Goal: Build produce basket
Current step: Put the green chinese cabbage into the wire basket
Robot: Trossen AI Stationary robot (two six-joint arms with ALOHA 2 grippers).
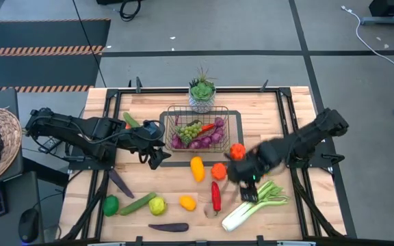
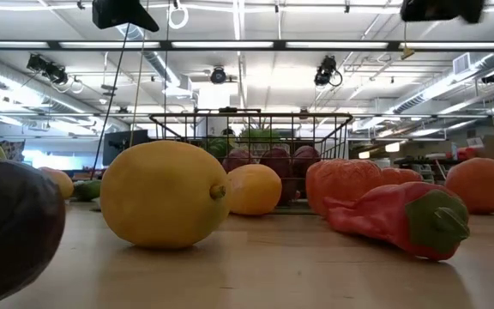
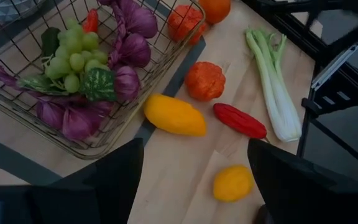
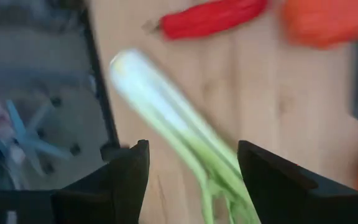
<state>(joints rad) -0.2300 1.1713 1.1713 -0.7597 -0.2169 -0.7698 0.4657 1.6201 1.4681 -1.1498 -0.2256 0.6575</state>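
The dark wire basket [image 1: 200, 130] stands at the table's middle, toward the far side, and holds green grapes [image 3: 76, 56] and purple vegetables [image 3: 126, 50]. More produce lies on the table near it: a yellow fruit [image 1: 197, 167], orange pieces [image 1: 219, 171], a red chili [image 1: 215, 197], a lemon [image 2: 165, 193] and a leek [image 1: 255, 205]. My left gripper [image 1: 157, 157] is open and hovers by the basket's near left corner; in its wrist view [image 3: 194, 180] its fingers frame the lemon on the table. My right gripper [image 4: 191, 174] is open above the leek [image 4: 166, 106], one finger on either side of the stalk.
A potted succulent [image 1: 202, 94] stands just beyond the basket's far side. A cucumber [image 1: 137, 203], a green fruit [image 1: 110, 205], a yellow-green apple [image 1: 157, 205] and a dark eggplant [image 1: 168, 227] lie along the near edge. Black frame rails [image 1: 289, 123] run along the table's sides.
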